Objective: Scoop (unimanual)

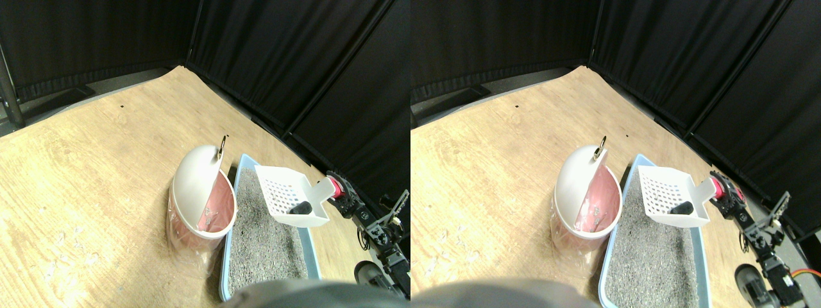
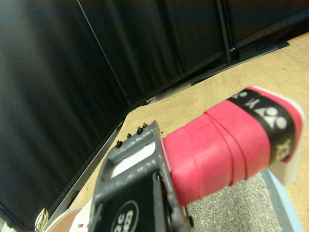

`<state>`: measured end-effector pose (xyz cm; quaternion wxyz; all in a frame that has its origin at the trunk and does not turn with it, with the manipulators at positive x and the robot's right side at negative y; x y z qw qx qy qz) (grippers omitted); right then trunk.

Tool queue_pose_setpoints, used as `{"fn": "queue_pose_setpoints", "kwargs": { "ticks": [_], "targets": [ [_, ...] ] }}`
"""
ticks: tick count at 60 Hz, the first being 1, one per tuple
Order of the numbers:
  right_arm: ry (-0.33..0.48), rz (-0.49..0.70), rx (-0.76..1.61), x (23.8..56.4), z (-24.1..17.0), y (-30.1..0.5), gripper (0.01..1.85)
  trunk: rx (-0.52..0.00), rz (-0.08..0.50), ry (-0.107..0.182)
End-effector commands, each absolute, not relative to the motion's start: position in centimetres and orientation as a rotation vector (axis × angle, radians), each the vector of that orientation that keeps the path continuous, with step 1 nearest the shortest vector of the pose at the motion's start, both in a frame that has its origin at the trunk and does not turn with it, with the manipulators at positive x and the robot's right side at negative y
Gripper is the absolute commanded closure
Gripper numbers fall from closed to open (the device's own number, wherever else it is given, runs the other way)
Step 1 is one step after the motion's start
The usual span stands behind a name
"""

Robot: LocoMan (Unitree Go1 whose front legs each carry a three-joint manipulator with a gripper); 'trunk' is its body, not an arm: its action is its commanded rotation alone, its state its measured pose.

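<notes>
A white slotted scoop hangs tilted over the far end of the blue litter tray, with a dark lump resting in its near corner. Its red-wrapped handle points right into my right gripper, which is shut on it. In the wrist view the same red handle fills the middle beside the dark jaw frame, and grey litter lies below it. Left of the tray stands a pink bin whose white swing lid is tipped open.
Grey litter fills the tray. The bin touches the tray's left wall. Black curtains close off the back and right of the wooden floor. The arm's dark links and cables run along the tray's right side.
</notes>
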<state>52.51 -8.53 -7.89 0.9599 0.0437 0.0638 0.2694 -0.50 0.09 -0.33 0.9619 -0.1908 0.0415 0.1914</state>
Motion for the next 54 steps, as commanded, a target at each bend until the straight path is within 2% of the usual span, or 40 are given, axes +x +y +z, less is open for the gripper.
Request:
{"fn": "queue_pose_setpoints", "kwargs": {
  "ticks": [1, 28, 36, 45, 54],
  "targets": [
    [0.117, 0.579, 0.095, 52.7, -7.4, -8.0, 1.8, -0.395, 0.416, 0.099],
    [0.193, 0.644, 0.004, 52.8, -6.8, -4.3, 1.8, -0.438, 0.469, 0.101],
    [0.214, 0.696, -0.025, 53.1, -6.9, -3.1, 1.8, -0.445, 0.48, 0.102],
    [0.213, 0.724, -0.09, 53.2, -6.8, -2.2, 1.8, -0.451, 0.488, 0.1],
    [0.164, 0.789, -0.186, 53.4, -6.9, -1.8, 1.8, -0.455, 0.488, 0.099]
  ]
}}
